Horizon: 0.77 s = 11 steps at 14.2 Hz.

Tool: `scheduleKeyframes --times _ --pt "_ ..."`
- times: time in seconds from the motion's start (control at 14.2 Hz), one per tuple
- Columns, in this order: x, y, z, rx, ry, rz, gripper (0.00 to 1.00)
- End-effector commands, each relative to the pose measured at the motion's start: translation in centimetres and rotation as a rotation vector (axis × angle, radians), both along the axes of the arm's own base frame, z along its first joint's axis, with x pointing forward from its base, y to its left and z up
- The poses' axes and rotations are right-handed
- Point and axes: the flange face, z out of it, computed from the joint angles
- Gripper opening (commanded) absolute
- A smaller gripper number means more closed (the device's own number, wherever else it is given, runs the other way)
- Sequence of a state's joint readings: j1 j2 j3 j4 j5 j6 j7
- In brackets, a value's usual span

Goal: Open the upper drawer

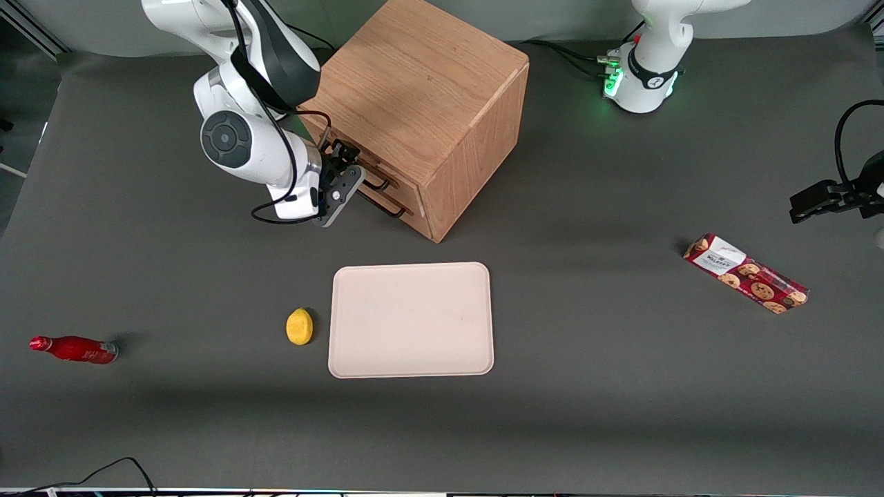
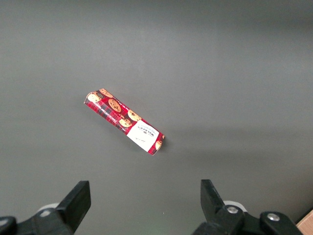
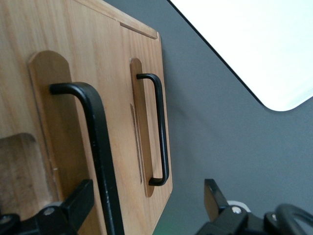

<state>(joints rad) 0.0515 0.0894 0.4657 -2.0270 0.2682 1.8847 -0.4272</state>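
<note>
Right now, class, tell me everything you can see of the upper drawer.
The upper drawer has a light oak front with a thin black bar handle set over a darker recess in the wood. It looks shut, flush with the cabinet. The lower drawer sits beneath it with a matching handle. The gripper is right at the upper handle, fingers open, one on each side of the bar, not yet closed on it.

I see a dark grey matte table [image 1: 594, 414] filling my front view, evenly lit, with soft shadows. At eleven o'clock a metal frame rail [image 1: 34, 31] crosses the corner. At seven o'clock a black cable [image 1: 117, 469] loops along the edge.
</note>
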Motion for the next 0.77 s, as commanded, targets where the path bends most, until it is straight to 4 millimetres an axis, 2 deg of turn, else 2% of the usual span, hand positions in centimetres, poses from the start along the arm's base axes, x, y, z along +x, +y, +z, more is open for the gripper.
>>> scheduleKeyframes --times 0.0,0.7 --pt "0.3 0.1 -0.8 0.035 0.002 0.01 1.0" --pt "0.8 0.0 -2.7 0.04 -0.015 0.006 1.0"
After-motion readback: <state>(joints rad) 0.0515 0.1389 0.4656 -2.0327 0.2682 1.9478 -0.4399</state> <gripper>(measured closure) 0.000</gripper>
